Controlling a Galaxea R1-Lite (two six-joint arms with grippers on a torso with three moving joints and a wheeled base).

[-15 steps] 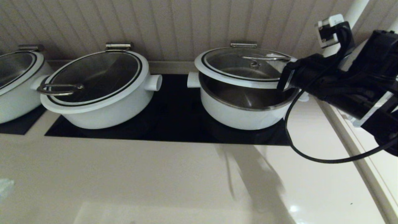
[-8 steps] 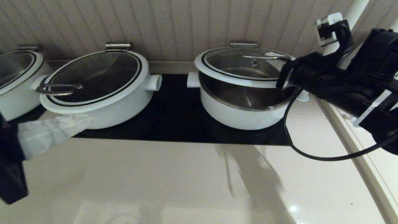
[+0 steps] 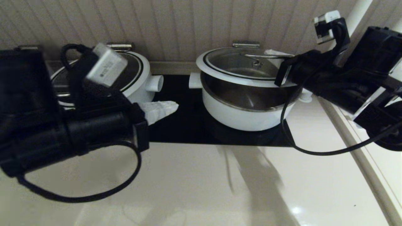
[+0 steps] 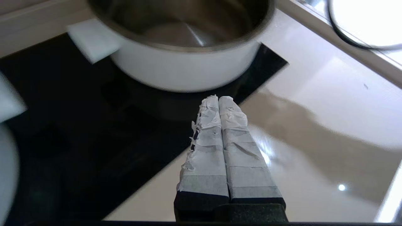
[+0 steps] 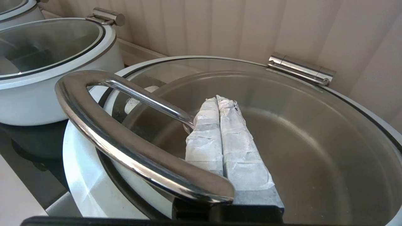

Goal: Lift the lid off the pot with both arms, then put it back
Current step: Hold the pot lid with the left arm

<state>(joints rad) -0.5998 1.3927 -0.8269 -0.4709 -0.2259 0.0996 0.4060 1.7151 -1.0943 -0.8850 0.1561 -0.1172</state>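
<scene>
- Since half a second ago the left arm has swept in from the left edge, and its bulk now covers most of the neighbouring white pot with the loop-handled glass lid (image 3: 135, 67); the raised lid on the right pot looks about as high as before at its near edge.
- The round glass lid with the wide white rim, black ring and curved steel bar handle (image 3: 241, 67) is on the right side of the scene, hinged at its far edge by a steel hinge (image 3: 246, 44) and lifted at its near edge above the wide, shallow white pot with the steel interior (image 3: 248, 110).
- The pot sits on a black glass cooktop panel (image 3: 182, 125), with its bare steel inside exposed under the lifted lid.
- The right gripper (image 5: 219, 102) is at the lid's right side; its two tape-wrapped fingers are pressed together and pass under the bar handle, over the glass.
- The left gripper (image 4: 218, 99) hovers over the near edge of the cooktop, just left of and nearer than the pot; its wrapped fingers are pressed together with nothing between them, and it touches neither pot nor lid.
- Around all this lies a glossy beige countertop (image 3: 201, 185), with a ribbed beige wall (image 3: 176, 25) behind.
</scene>
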